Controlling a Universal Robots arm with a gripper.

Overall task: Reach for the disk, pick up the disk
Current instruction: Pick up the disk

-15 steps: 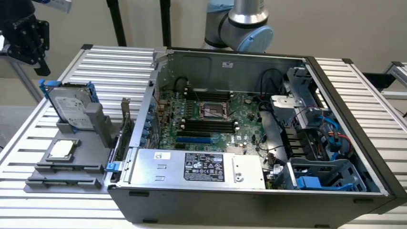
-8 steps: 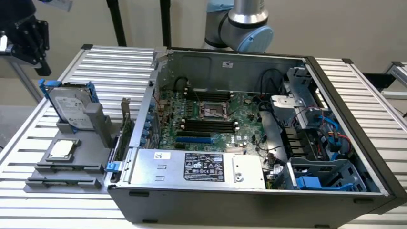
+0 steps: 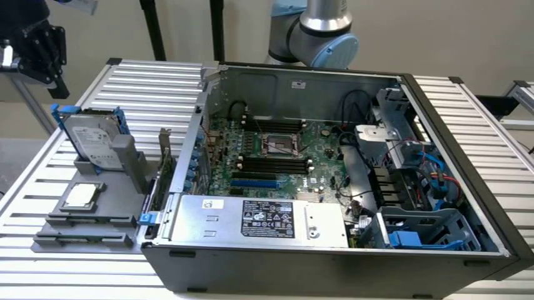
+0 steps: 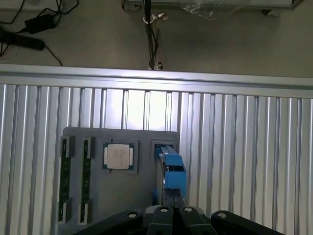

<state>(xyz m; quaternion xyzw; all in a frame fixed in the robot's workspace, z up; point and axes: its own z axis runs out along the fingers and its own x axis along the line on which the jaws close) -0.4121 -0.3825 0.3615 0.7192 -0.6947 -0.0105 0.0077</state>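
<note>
The ribbed aluminium surface [image 3: 142, 81] carries everything. In the exterior view its slats run bare behind the grey holder [image 3: 92, 219] and along the edge at the exterior view's left, so there is open room above and around that corner. In the wrist view the slats end at a bright edge rail, and past it lies the floor [image 4: 98, 39] with dark cables [image 4: 29, 24].

The open computer case [image 3: 334, 262] takes up most of the surface. Its side wall stands just beside the holder on the exterior view's right, closing that side in. The arm [image 3: 321, 31] rises behind the case, where one grey and silver joint shows.

The holder lies flat on the surface. The disk [image 3: 94, 140] stands upright in a slot of it, leaning slightly, with its white label facing the exterior camera and blue rails on both long edges. Its top edge is free. Near it in the holder lies the chip [image 3: 82, 195], flat in its own recess, and two memory sticks [image 4: 63, 176] lie side by side on the chip's far side from the disk.

The gripper [image 3: 52, 72] hangs above the disk and to the exterior view's left of it, apart from it and pointing downward. In the wrist view its jaws are pressed together with nothing between them, in line with the disk's blue top edge.
</note>
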